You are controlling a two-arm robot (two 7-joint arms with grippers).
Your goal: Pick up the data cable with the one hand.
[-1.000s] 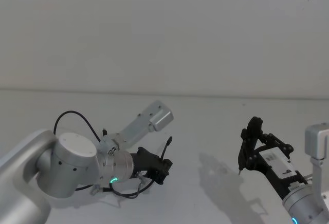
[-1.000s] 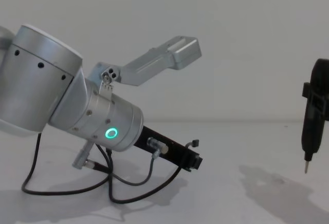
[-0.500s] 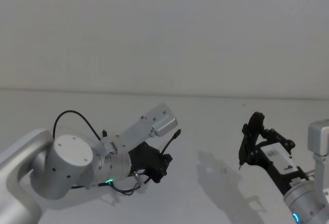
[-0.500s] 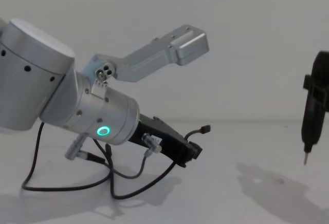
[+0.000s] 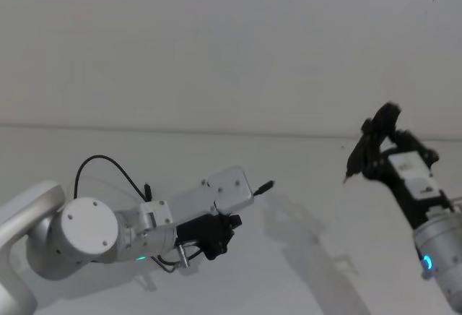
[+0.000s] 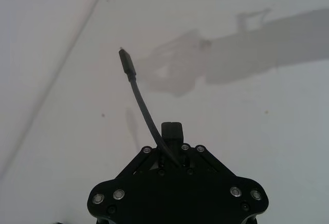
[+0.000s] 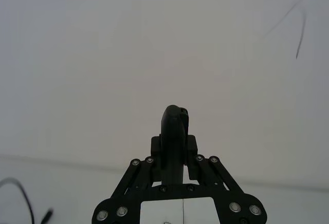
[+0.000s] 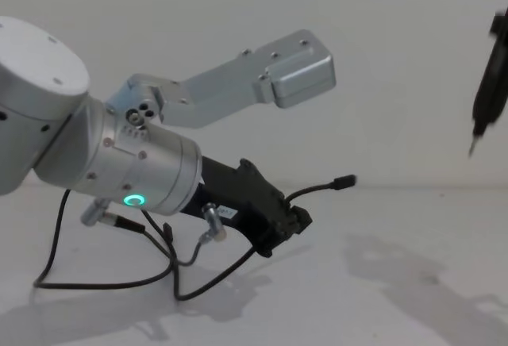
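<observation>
Left gripper (image 8: 295, 221): low over the left half of the table (image 8: 397, 298). My arm slants down toward the surface, green ring (image 8: 135, 200) lit on the wrist. The silver camera housing (image 8: 302, 68) juts out on its bracket above the gripper.

Grip: both black fingers (image 6: 172, 130) are pressed together on the data cable (image 8: 313, 191), pinching it a short way back from one end. No gap shows between them apart from the cord itself.

Cable, free end: it sticks out past my fingertips in a gentle upward curve, in the air and clear of the table. It points toward the right and the far edge. The small black plug (image 8: 344, 181) at its tip touches nothing.

Cable, the rest: behind the fingers it droops from the gripper to the table. There it lies in slack loops beneath my left arm, toward the left edge. I cannot make out its other end.

Right gripper (image 5: 351, 169): high over the right side of the table, well apart from the cable, the narrow tip of its tool angled down. The fingers are closed on this black pen-like tool.
</observation>
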